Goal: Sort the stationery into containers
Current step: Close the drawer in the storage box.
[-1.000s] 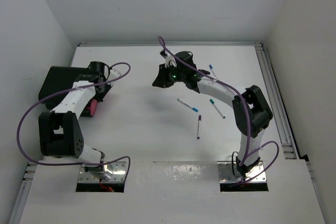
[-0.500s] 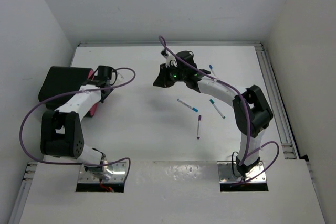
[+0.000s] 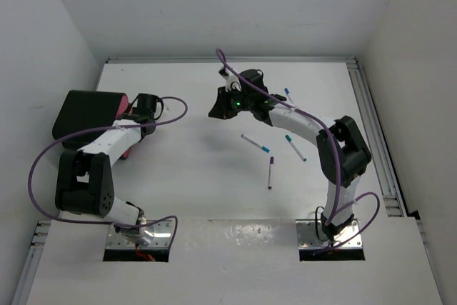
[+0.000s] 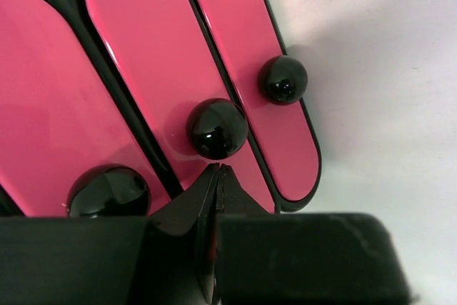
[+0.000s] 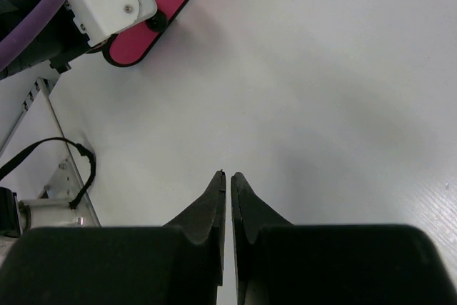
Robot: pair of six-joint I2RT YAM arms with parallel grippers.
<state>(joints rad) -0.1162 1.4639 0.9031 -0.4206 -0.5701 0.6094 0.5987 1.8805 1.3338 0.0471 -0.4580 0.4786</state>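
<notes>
Overhead, the black box [image 3: 82, 116] sits at 9 o'clock on the white table [image 3: 193, 176]. The magenta-pink tray [image 3: 123, 103] lies just beside it on its 3 o'clock side, mostly hidden under the left arm. The left gripper [image 3: 148, 103] hangs over the tray's far end. In its wrist view the fingers are pinched together with nothing between them, their tips low above the tray. The tray shows there as three long, round-ended pink sections edged in black, each carrying a glossy black ball [image 4: 217, 128]. Whether the tips touch the pink surface I cannot tell.

The right gripper [image 3: 216, 111] is near 12 o'clock from the table's middle, well apart from the tray. Its wrist view shows the jaws drawn to a hairline slit, holding nothing, over white tabletop. The tray and the left gripper appear at 11 o'clock in that view.

Four pens lie loose on the table, all on the right arm's side. A blue-tipped pen [image 3: 255, 143] lies just at 3 o'clock of the centre, and a teal-capped pen [image 3: 295, 147] lies further out the same way. A purple-capped pen [image 3: 270, 173] is at 4 o'clock, and a blue-capped pen [image 3: 288, 93] is at 2 o'clock, beside the right forearm.
</notes>
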